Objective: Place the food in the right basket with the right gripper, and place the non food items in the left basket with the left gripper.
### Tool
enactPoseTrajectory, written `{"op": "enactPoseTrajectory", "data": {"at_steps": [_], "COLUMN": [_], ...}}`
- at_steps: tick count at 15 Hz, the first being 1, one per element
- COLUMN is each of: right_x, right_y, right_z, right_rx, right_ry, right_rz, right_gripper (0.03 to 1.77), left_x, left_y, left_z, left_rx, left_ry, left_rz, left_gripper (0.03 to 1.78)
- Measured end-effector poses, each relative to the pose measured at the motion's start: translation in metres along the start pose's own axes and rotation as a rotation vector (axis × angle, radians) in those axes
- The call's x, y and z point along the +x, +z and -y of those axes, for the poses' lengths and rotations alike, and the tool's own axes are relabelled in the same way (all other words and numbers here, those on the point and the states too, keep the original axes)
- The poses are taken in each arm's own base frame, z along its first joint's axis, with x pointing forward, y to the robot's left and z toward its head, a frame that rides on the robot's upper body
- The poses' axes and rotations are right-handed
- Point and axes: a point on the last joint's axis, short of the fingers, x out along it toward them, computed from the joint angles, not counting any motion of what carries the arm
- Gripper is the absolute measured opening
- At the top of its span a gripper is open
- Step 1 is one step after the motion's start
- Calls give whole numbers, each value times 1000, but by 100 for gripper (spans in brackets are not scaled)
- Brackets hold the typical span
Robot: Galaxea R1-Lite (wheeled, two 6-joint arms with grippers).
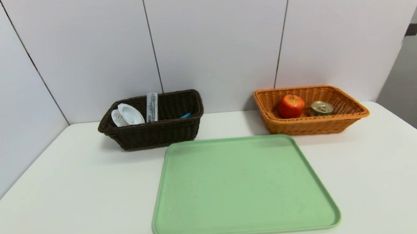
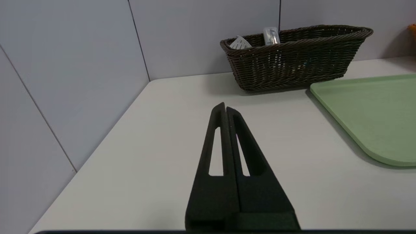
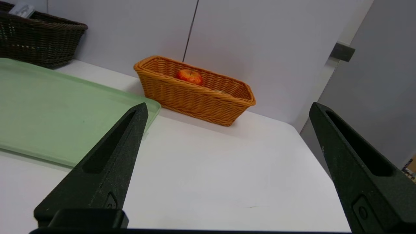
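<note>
A white table [image 1: 51, 203] fills the lower part of the scene, its top smooth and evenly lit, with only soft shadows. Behind and along the left side stand pale grey-white wall panels [image 1: 217, 38] — flat, plain, split by thin dark vertical seams. At the right edge a greyer surface is set farther back — it carries a small dark fitting [image 1: 412, 29].

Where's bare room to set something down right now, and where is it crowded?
The green tray is bare, as is the table beside and in front of it. The gap between the baskets is free. Crowded: the dark basket's left end, and the orange basket's middle.
</note>
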Motion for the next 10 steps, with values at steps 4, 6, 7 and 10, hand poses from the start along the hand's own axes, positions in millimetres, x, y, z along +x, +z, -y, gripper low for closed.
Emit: {"op": "enactPoseTrajectory", "data": {"at_steps": [4, 6, 7, 10], "right_x": [0, -1, -1, -2], "right_y": [-5, -10, -14, -21], "right_z": [-1, -3, -4, -6], "right_rx": [5, 4, 4, 21], "right_ry": [15, 29, 36, 33], "right_rz": [-46, -101, -138, -207], "right_gripper": [171, 171, 171, 171], "left_x": [0, -1, -1, -2], "left_y": [-8, -13, -16, -19], "left_z": [1, 1, 2, 2], "left_rx": [-6, 1, 4, -5], "left_ry": [-12, -16, -22, -43], "left_rz": [-83, -131, -153, -186], "left_gripper": [4, 4, 4, 4]}}
